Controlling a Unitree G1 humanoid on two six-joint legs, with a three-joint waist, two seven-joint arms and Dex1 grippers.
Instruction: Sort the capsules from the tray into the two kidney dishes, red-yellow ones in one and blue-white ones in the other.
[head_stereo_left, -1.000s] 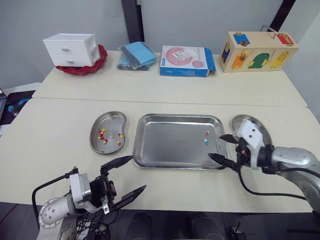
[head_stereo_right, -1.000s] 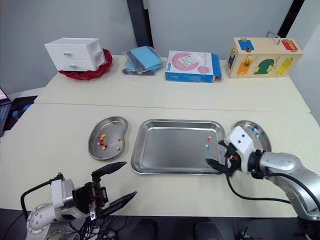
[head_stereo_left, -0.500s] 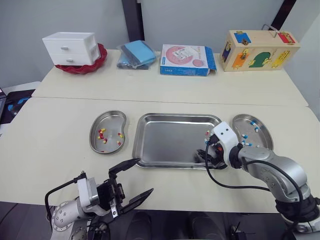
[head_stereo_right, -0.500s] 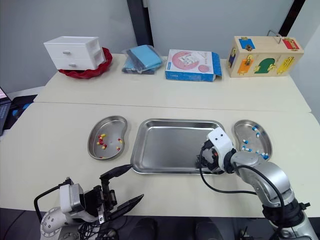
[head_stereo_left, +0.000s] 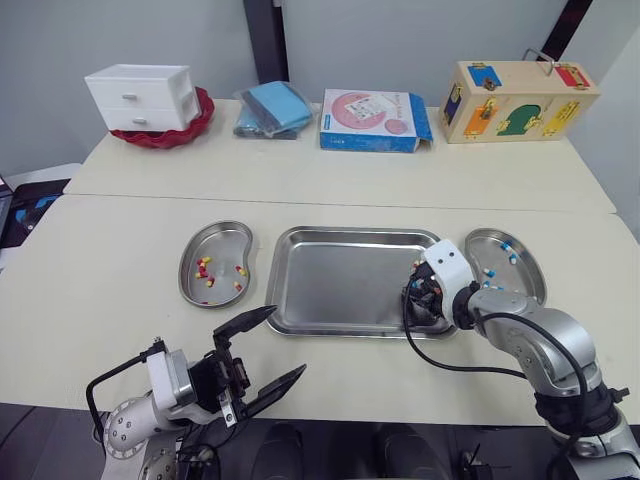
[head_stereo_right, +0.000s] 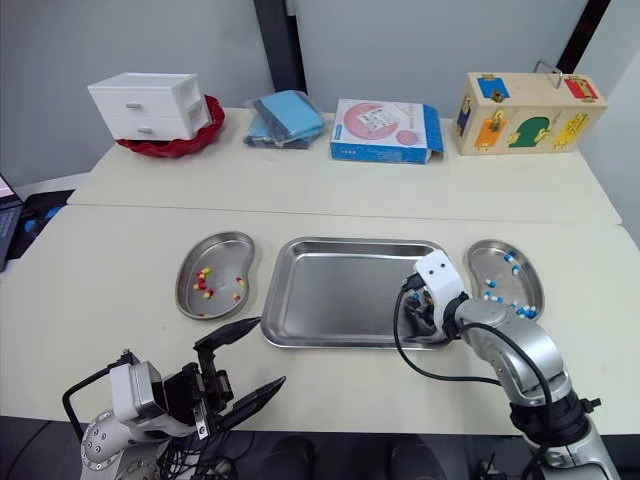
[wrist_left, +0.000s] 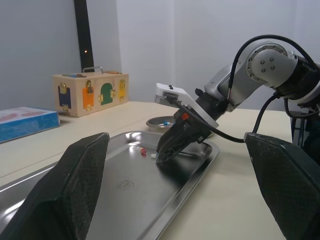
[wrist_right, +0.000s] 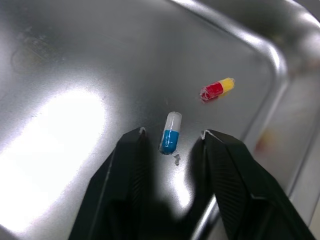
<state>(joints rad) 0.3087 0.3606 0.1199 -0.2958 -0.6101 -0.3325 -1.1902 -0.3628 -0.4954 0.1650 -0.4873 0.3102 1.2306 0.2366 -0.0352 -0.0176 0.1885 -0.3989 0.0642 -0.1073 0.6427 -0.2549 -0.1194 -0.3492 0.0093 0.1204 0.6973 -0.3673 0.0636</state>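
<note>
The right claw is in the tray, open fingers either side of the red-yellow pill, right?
No. In the tray, the right claw has its open fingers either side of the blue-white pill; the right wrist view shows it.

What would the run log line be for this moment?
right gripper: open, straddling blue-white capsule in tray | left gripper: open, empty | red-yellow capsule: loose in tray

Shiny, mirror-smooth metal tray (head_stereo_left: 330, 280), with matching polished metal left kidney dish (head_stereo_left: 224, 243) and right kidney dish (head_stereo_left: 527, 262), on a matt cream surface (head_stereo_left: 120, 260). Glossy, smooth blue-white capsule (wrist_right: 170, 132) and red-yellow capsule (wrist_right: 217, 89).
</note>
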